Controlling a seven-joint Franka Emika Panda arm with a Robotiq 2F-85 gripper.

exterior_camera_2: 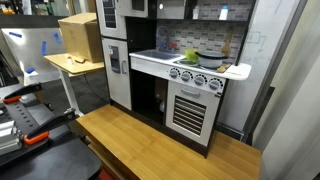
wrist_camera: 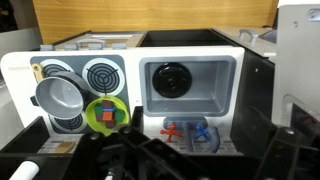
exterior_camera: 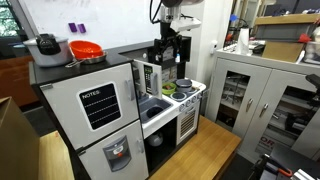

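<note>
We're looking at a toy kitchen [exterior_camera: 140, 105] standing in a lab, white fridge door on one side, oven front under the counter [exterior_camera_2: 150, 57], and the arm is hanging right over it. In an exterior view the gripper [exterior_camera: 166, 55] is hovering above the stovetop end, jaws standing wide apart, nothing between them. In the wrist view its dark fingers are filling the bottom edge, so their tips are hard to make out there.

Below it, the sink [wrist_camera: 186, 80] is sitting just beside the stove, a dark round lid lying in it and red and blue tap handles [wrist_camera: 190, 132] at its near edge. On the burners a silver pot [wrist_camera: 60, 95] is resting upright, and touching its rim is the green bowl [wrist_camera: 106, 113] with small coloured blocks inside. That bowl is lying lower than the gripper, off to one side of it.

My read: this is the approach stage, nothing grasped yet. Any next move is calling for a sideways move first, then a descent over the bowl's rim, keeping clear of the pot standing against it, since a nudge could be sliding both across the burners
</note>
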